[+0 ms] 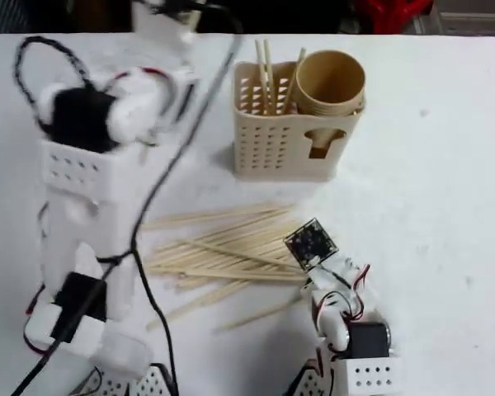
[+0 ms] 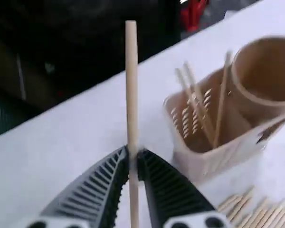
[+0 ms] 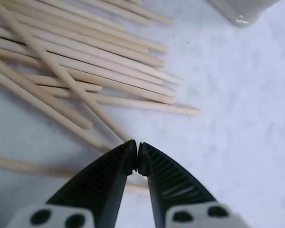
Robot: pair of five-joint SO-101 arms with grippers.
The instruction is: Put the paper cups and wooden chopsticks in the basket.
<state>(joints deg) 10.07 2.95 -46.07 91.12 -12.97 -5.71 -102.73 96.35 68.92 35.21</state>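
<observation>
My left gripper (image 2: 132, 164) is shut on one wooden chopstick (image 2: 131, 85), which stands upright between its jaws, raised beside the basket (image 2: 204, 156). The cream slotted basket (image 1: 272, 144) holds a tan paper cup (image 1: 330, 81) and a few chopsticks (image 1: 266, 74). A pile of chopsticks (image 1: 223, 256) lies on the white table in front of the basket. My right gripper (image 3: 136, 154) is shut, low over the near edge of that pile (image 3: 76, 66). I see nothing held between its jaws. One chopstick end lies right at its tips.
The left arm (image 1: 87, 181), with its black cable (image 1: 161, 181), stands tall over the left of the table. The right arm (image 1: 342, 318) sits low at the front. Bare white table (image 1: 437, 206) stretches to the right of the basket and pile.
</observation>
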